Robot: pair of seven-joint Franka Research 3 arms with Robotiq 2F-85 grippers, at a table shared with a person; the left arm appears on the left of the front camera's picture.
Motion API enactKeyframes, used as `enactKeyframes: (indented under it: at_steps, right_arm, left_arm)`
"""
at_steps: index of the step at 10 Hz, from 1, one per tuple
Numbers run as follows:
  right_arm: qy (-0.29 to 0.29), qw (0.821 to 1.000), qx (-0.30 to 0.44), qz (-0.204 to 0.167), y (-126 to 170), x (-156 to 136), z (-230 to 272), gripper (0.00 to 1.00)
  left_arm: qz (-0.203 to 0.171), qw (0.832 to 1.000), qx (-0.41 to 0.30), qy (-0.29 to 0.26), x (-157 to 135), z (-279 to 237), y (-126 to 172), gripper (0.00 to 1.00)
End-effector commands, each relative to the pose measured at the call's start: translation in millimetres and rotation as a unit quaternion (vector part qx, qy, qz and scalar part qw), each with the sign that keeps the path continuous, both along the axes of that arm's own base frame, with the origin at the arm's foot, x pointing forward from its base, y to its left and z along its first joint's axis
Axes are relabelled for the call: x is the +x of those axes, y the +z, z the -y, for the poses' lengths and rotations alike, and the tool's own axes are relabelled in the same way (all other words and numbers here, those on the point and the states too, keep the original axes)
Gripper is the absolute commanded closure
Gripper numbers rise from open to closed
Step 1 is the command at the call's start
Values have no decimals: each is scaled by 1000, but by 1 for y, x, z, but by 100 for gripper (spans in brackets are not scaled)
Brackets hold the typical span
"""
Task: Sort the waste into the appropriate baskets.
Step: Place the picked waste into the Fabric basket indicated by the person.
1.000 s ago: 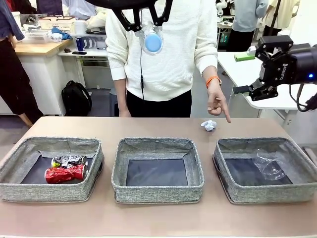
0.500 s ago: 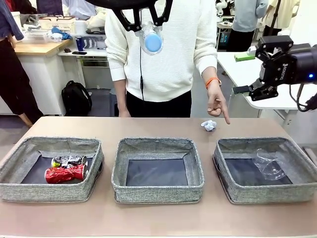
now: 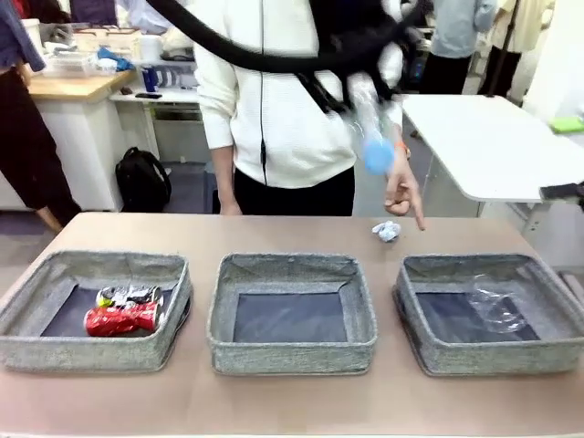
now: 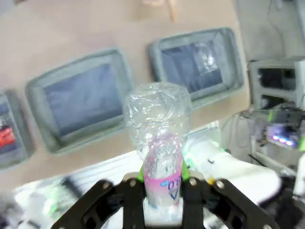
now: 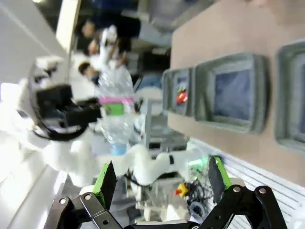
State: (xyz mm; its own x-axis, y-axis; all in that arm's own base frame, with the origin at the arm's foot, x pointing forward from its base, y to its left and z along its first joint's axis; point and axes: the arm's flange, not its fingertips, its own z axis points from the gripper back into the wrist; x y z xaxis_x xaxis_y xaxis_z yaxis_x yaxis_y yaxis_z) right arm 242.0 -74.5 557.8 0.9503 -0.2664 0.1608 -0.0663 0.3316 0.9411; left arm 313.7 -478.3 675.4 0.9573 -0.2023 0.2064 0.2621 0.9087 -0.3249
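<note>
Three grey baskets are lined along the near edge of the table (image 3: 292, 401). In the left basket (image 3: 36, 342) a crushed red can (image 3: 121, 318) and a crushed dark printed can (image 3: 128, 295) are seen touching; a clear plastic cup (image 3: 495, 306) lies in the right basket (image 3: 493, 360). The middle basket (image 3: 290, 351) shows its dark bottom. A crumpled white paper ball (image 3: 387, 231) lies near the far edge, below the person's hand (image 3: 401, 192). Above, a blurred bottle (image 3: 372, 123) is held by the left gripper (image 3: 351, 78), cap downward.

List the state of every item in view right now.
Bottle: held high by left end effector, cap down.
Right end effector: open, holding nothing.
Cans: crushed, in left basket.
Cup: in right basket.
Middle basket: nothing in it.
Paper ball: on table, person's hand pointing at it.
</note>
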Motion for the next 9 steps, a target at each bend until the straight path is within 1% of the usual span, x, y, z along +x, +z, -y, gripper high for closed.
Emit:
enactKeyframes:
  at_steps: [1, 2, 3, 4, 5, 6, 8, 9]
  right_arm:
    - [-96, 995, -21, -12, -4, -63, 35, 0]
    - [-142, 989, -36, 0, -4, -89, 46, 0]
    - [-166, 984, -66, 23, -2, -107, 47, 0]
    - [-104, 994, -27, 9, 11, -62, 58, 0]
    - [-104, 994, -27, 9, 11, -62, 58, 0]
    - [-104, 994, -27, 9, 11, -62, 58, 0]
    - [-104, 994, -27, 9, 11, -62, 58, 0]
    - [-104, 994, -27, 9, 11, -62, 58, 0]
  left_arm:
    - [48, 998, -40, -32, -1, 25, -45, 78]
    - [69, 996, -33, -44, 2, 63, -71, 78]
    - [64, 995, -46, -65, 9, 97, -94, 78]
    - [75, 996, -31, -49, 21, 122, -114, 78]
    - [41, 997, -53, -42, 32, 146, -134, 78]
    - [30, 998, -43, -22, 41, 163, -152, 78]
    - [17, 999, -31, -21, 50, 184, -181, 78]
    - [13, 999, -25, -19, 51, 188, -186, 78]
